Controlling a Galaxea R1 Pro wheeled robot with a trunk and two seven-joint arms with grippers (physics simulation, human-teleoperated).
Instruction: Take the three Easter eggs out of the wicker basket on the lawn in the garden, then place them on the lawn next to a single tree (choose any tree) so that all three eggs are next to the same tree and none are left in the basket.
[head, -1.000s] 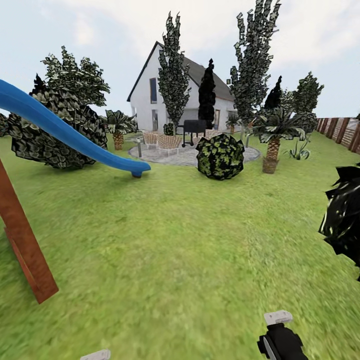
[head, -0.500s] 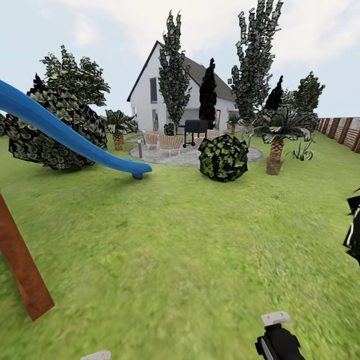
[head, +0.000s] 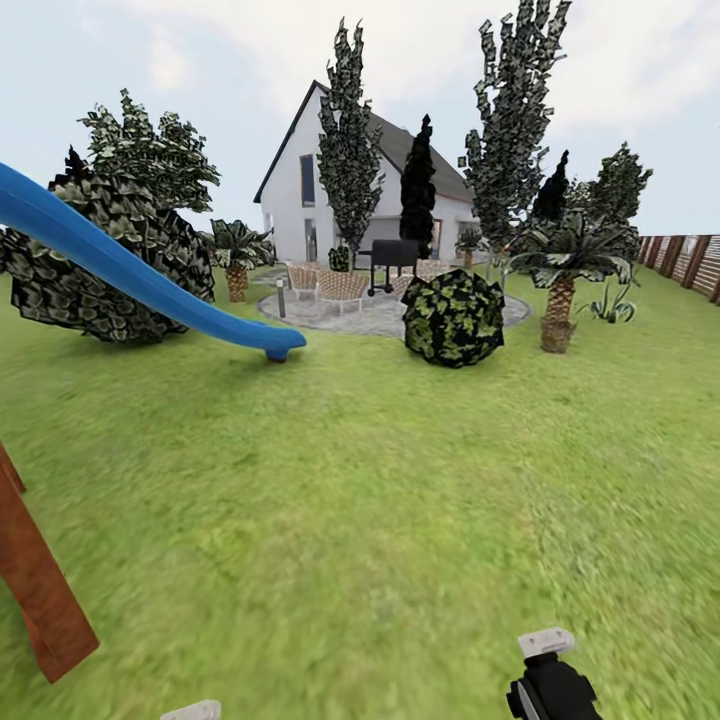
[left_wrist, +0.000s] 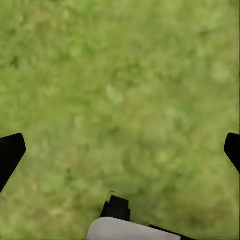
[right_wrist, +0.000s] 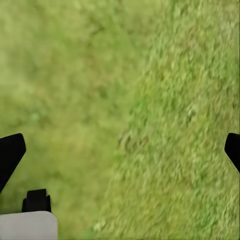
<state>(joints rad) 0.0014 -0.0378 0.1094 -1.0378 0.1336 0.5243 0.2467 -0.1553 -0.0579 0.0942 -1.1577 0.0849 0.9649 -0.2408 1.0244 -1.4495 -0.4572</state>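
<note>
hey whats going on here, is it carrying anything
Nothing is being handled. The robot is out on the lawn, facing a white house with a blue slide off to its left. In the wrist views the left gripper and the right gripper are both open over bare grass, holding nothing.

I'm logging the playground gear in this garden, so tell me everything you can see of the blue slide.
The blue slide is a smooth, glossy chute that looks like moulded plastic. In the head view it runs down from the picture's left edge toward the right, gently curved, and ends in a short flattened lip that rests on or just above the lawn; contact is hard to judge. Its upper end is cut off by the frame. It passes in front of a leafy bush. A reddish-brown slanted beam stands nearer the camera, apart from the chute.
</note>
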